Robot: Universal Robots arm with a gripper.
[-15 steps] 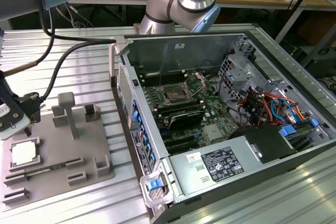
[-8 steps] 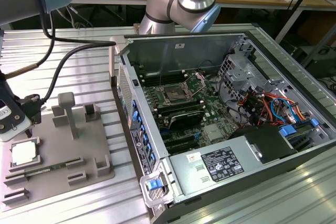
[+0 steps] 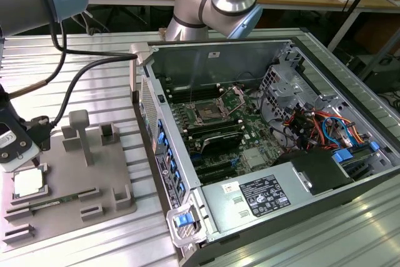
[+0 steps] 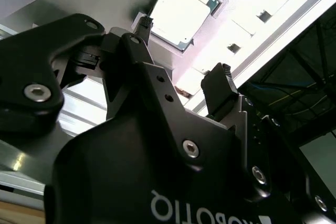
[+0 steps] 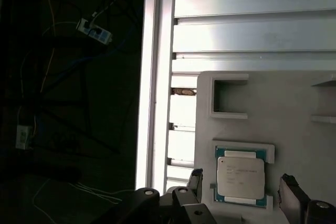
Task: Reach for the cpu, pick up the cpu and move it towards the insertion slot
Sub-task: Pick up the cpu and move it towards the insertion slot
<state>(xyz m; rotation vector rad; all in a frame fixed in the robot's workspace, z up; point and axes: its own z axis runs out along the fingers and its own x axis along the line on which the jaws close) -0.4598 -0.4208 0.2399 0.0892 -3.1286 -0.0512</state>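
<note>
The cpu [image 3: 28, 182] lies flat in a framed pocket of the grey tray [image 3: 94, 173] at the exterior view's left, silvery top up. My gripper [image 3: 22, 157] hovers just above it, open. In the first wrist view the two dark fingers [image 5: 195, 181] stand on either side of the cpu [image 5: 240, 177], clear of its edges. The second wrist view shows the cpu [image 4: 181, 11] beyond the open gripper [image 4: 182, 50], with nothing between the fingertips [image 4: 220, 74]. The insertion slot [image 3: 206, 114], a silver-framed socket with a dark centre, sits on the motherboard inside the open computer case, far to the exterior view's right of the cpu.
The case's upright side wall [image 3: 156, 136] stands between the tray and the slot. Raised blocks [image 3: 80, 132] rise from the tray beside the cpu pocket, and a memory stick [image 3: 47, 203] lies in it. The ribbed table's edge [image 5: 152, 77] runs close to the tray. A black cable [image 3: 81, 79] trails from the arm.
</note>
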